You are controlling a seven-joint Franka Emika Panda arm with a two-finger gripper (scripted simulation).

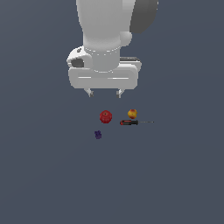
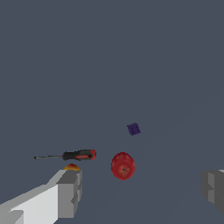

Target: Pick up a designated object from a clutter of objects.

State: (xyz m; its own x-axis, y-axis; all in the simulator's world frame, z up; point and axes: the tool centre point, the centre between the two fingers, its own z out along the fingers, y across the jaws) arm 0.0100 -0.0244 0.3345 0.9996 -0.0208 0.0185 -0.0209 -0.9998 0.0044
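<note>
Hovering with your gripper [image 1: 105,93] spread and empty, you are needing to centre over the apple [image 1: 105,116], screwdriver [image 1: 129,122] at three o'clock.

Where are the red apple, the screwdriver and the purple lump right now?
red apple [image 1: 105,116], exterior view, middle of its rounded body.
screwdriver [image 1: 128,122], exterior view, on the red-and-black handle.
purple lump [image 2: 134,129], wrist view, centre of the lump.
</note>
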